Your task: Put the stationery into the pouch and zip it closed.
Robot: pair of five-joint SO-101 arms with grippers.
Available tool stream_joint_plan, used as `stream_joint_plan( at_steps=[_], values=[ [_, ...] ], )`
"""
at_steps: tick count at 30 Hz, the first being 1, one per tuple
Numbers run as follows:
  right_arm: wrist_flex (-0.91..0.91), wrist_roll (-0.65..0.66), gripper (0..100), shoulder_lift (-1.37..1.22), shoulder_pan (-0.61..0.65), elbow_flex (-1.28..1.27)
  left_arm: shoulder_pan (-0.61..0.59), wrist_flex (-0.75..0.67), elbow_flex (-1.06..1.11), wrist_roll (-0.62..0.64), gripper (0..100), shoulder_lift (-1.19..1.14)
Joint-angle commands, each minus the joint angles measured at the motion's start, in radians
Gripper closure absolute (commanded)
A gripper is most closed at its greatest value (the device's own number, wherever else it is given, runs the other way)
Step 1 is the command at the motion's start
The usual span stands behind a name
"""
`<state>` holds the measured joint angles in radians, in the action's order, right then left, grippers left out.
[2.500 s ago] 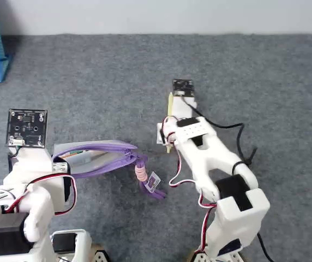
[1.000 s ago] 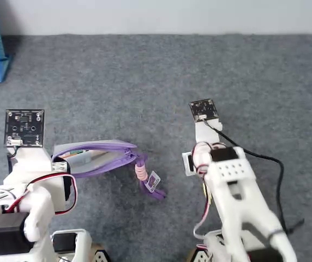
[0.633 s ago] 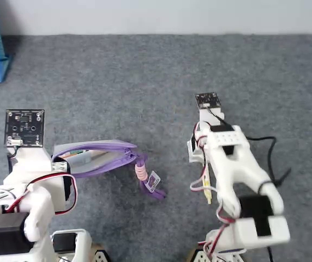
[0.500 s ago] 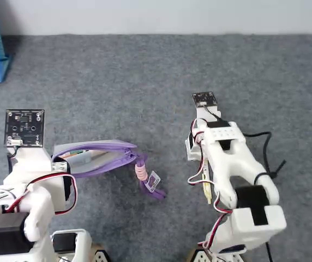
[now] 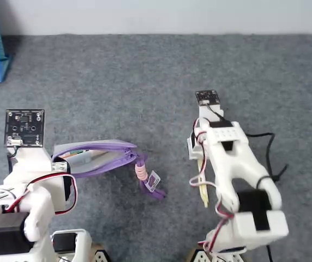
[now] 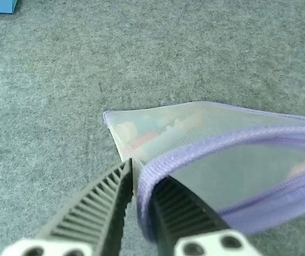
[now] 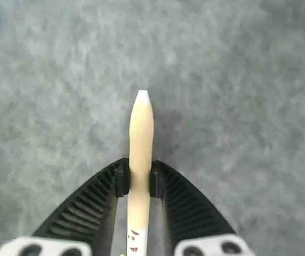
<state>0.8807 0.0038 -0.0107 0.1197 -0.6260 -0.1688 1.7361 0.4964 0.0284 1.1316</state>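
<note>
- Pinching the translucent purple-zippered pouch (image 6: 206, 138) at its rim was the left gripper (image 6: 136, 168).
- The right gripper (image 7: 140, 172) clamped a slim cream pen (image 7: 141, 128), well apart.

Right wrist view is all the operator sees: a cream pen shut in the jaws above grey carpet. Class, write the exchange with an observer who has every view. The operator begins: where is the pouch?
Observer: The pouch sits by the left arm, to the left of yours in the high view.
Operator: Is anything holding it?
Observer: Yes, the left arm's jaws are shut on its purple zip edge.
Operator: Which end faces my arm?
Observer: The end with the pink charm hanging from it, on the side nearer the right arm.
</note>
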Motion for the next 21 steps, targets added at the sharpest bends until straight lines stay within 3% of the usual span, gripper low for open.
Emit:
stream_joint_plan(
  at_steps=[1,6,10,15,21],
  values=[
    [-0.004,0.008,99.1,0.217,-0.002,-0.104,0.006,0.017,-0.008,0.012,99,-0.008],
    [0.013,0.003,99.1,0.555,-0.001,-0.267,0.006,0.017,-0.008,0.012,99,-0.008],
    [0.145,-0.032,99.1,0.826,0.030,-0.292,0.006,0.017,-0.008,0.012,99,-0.008],
    [0.269,-0.095,99.1,1.153,0.154,-0.292,0.006,0.017,-0.008,0.012,99,-0.008],
    [0.288,-0.132,99.1,1.460,0.331,-0.296,0.006,0.017,-0.008,0.012,99,-0.008]
  ],
)
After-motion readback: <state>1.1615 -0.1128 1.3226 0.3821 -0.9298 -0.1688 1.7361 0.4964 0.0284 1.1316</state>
